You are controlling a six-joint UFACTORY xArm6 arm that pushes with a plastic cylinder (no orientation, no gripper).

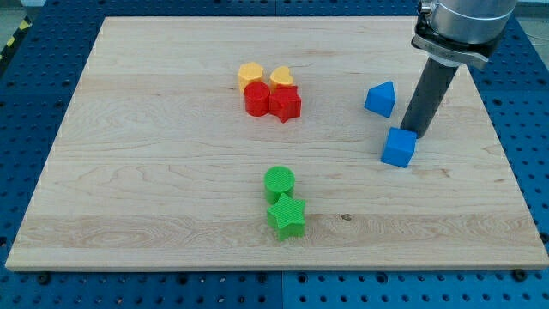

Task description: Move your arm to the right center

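Note:
My tip [412,131] stands on the wooden board [171,172] at the view's right, about mid-height. It is just above and right of a blue cube [398,148], touching or nearly touching its top edge. A blue triangular block [381,99] lies to the tip's upper left. The dark rod rises to the arm's grey body [463,21] at the top right corner.
Near the top centre sit a yellow hexagonal block [250,74], a yellow heart-shaped block [281,76], a red round block [256,99] and a red star block [285,104]. Lower centre holds a green round block [279,182] and a green star block [286,216].

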